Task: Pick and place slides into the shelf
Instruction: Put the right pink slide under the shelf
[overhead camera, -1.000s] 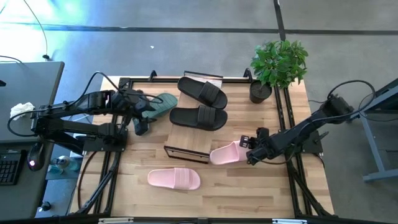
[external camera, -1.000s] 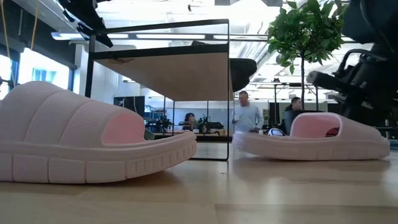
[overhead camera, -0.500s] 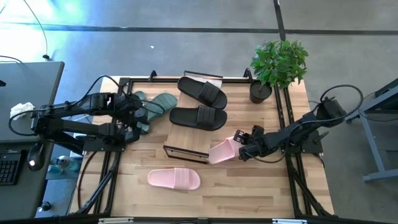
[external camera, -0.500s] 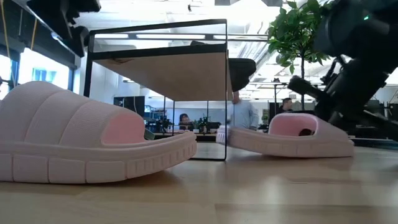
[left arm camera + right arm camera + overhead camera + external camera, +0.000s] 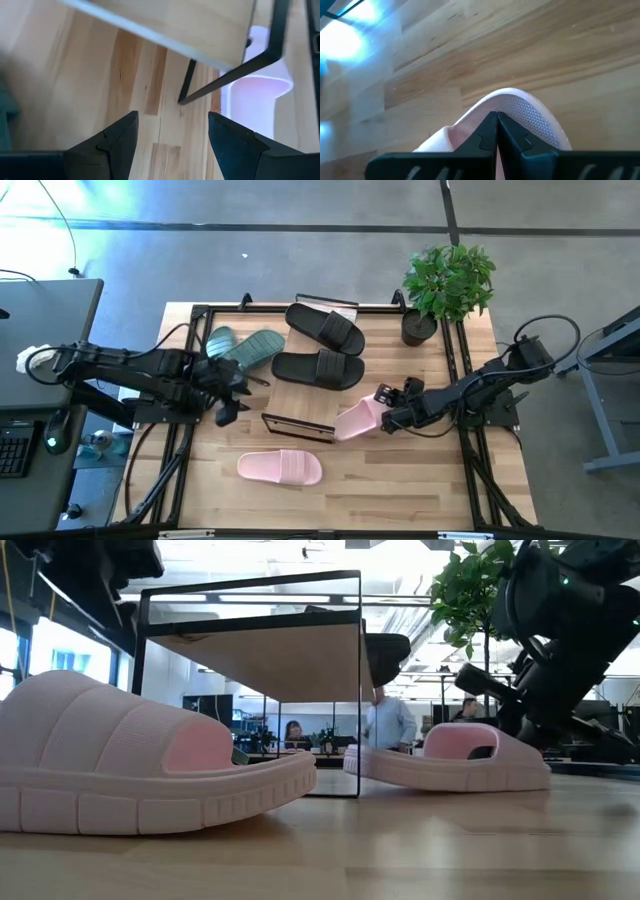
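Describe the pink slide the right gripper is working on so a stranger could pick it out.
Start at the shelf mid-table. At its right front corner lies a pale pink slide, with the shut right gripper at its strap. The other pink slide lies alone nearer the table's front edge.

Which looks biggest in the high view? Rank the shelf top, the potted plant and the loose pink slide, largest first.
1. Shelf top, partly covered by two black slides.
2. Potted plant.
3. Loose pink slide.
The first two look close; the plant stands nearer the camera, so that order is unsure.
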Controlling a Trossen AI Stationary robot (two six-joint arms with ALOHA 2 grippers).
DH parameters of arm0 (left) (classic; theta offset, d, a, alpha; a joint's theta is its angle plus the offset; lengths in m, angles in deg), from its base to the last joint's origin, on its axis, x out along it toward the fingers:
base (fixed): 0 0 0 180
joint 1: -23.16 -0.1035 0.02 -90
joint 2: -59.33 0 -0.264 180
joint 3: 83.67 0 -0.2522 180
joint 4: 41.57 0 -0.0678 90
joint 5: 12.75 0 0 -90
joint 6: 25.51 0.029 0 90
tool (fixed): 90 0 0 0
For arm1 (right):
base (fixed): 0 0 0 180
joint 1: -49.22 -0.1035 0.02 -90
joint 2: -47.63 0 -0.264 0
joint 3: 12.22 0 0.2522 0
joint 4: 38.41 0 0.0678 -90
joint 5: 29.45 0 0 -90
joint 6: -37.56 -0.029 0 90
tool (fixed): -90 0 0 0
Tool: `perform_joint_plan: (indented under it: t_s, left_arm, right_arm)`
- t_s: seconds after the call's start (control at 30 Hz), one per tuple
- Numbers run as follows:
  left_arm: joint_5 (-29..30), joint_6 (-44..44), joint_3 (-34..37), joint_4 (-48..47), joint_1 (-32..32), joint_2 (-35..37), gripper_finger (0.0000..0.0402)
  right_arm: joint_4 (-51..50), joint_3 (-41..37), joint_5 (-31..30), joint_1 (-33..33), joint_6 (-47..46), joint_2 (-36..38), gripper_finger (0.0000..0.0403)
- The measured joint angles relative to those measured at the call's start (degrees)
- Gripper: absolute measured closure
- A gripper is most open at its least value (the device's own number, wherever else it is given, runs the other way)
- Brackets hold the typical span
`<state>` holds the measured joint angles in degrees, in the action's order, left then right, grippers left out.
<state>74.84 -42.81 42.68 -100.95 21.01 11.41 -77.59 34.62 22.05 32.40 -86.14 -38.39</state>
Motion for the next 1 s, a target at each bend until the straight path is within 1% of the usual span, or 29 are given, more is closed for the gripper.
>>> perform_joint_plan:
  t_s: [0.17, 0.27, 0.43, 0.67, 0.87, 1.0]
  left_arm:
    - [0.9, -4.3, 2.7, 5.3, 3.6, -1.1, 0.0179]
    - [1.8, -5.7, 3.9, 10.3, 5.9, -3.2, 0.0179]
    - [3.9, -7.0, 4.1, 13.3, 8.3, -7.1, 0.0179]
    - [4.3, -7.2, 4.1, 17.5, 9.4, -11.1, 0.0179]
    - [2.2, -7.4, 4.1, 19.9, 9.4, -12.4, 0.0179]
    - [1.8, -7.0, 4.1, 19.9, 9.4, -12.5, 0.0179]
  right_arm:
    - [-1.2, 0.0, -0.2, 0.0, -1.7, 0.0, 0.0403]
    - [0.4, 0.1, -0.5, -0.5, -1.7, 0.0, 0.0403]
    - [0.8, 2.5, -0.5, -2.1, -0.9, 0.0, 0.0403]
    - [0.8, 6.1, -1.1, -3.9, 1.6, 0.0, 0.0403]
    - [0.0, 7.7, -1.5, -5.9, 1.8, 0.0, 0.0403]
    - [-4.3, 8.9, -1.1, -7.0, 0.6, 0.1, 0.0403]
